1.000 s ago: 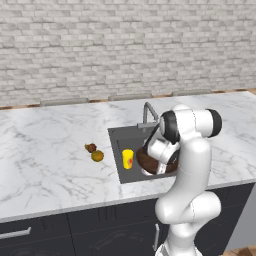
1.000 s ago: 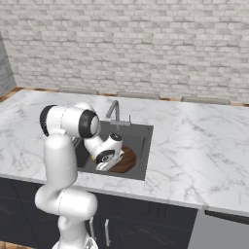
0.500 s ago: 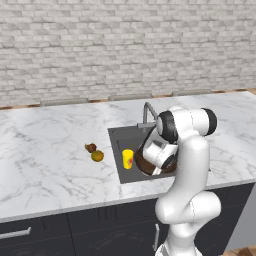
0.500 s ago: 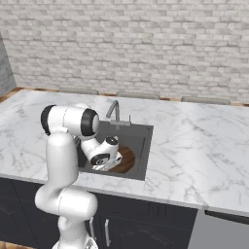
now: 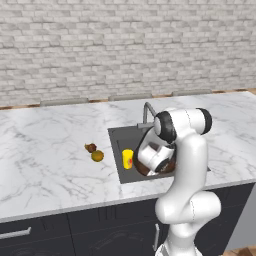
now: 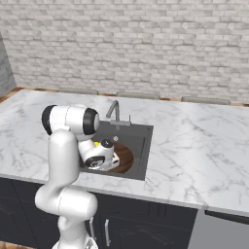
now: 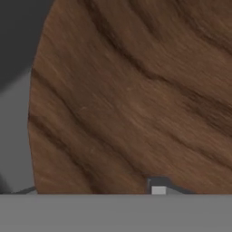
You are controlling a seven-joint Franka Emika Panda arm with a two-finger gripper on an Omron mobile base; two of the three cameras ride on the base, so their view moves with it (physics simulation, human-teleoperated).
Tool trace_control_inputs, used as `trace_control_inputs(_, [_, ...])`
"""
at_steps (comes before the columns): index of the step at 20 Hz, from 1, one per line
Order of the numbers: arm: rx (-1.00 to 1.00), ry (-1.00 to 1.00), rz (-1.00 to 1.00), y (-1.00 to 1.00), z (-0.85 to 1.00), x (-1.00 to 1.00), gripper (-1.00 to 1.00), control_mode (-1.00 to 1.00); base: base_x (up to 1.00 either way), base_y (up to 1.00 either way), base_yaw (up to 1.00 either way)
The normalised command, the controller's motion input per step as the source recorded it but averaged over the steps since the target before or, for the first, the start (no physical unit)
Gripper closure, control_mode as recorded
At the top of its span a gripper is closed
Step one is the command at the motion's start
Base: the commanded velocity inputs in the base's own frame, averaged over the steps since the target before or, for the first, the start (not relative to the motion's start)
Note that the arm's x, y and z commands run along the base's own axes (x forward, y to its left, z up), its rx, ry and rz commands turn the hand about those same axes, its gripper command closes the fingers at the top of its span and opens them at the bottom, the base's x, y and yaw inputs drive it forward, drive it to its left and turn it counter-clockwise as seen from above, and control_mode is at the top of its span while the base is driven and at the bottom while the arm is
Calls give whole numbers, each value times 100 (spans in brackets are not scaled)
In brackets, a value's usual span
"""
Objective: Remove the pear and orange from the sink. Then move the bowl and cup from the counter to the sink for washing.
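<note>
The bowl [image 6: 125,158] lies in the sink [image 6: 141,141], near the middle of the right base view. It is wide and brown like wood. In the hand view the bowl [image 7: 136,99] is very close, and the dark sink floor [image 7: 16,41] peeks out at the upper left.

The cup [image 5: 128,159] stands in the sink [image 5: 117,137] too, just left of the bowl [image 5: 170,167] in the left base view. The right base view shows a bit of yellow cup [image 6: 97,144] behind the arm.

The arm bends over from its tall white body and reaches down into the sink. Its hand is low, right over the bowl. The claw [image 6: 114,159] is at the bowl's near edge. I cannot tell how wide the claw is, or if it holds the bowl.

The pear [image 5: 90,147] and the orange [image 5: 97,156] sit on the surface [image 5: 45,150], left of the sink. They are just beside each other.

The sink edge is close around the bowl and cup. The faucet [image 5: 146,111] stands at the back edge. The surface has lots of open room on both sides.
</note>
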Motion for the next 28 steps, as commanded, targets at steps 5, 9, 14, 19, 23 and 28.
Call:
trace_control_inputs(5, [0, 0, -14, 0, -3, 17, -100, -100, 0, 0, 0])
trace_control_inputs(9, [0, 0, -13, -1, 0, 14, -100, -100, 0, 0, 0])
trace_control_inputs(14, [-2, 1, -13, -6, 1, 12, -100, -100, 0, 0, 0])
trace_control_inputs(19, [-1, 4, -12, -9, 8, 4, -100, -100, 0, 0, 0])
trace_control_inputs(23, [0, 4, -11, -8, 14, 5, -100, -100, 0, 0, 0])
trace_control_inputs(28, [0, 1, -10, -7, 22, 3, -100, -100, 0, 0, 0])
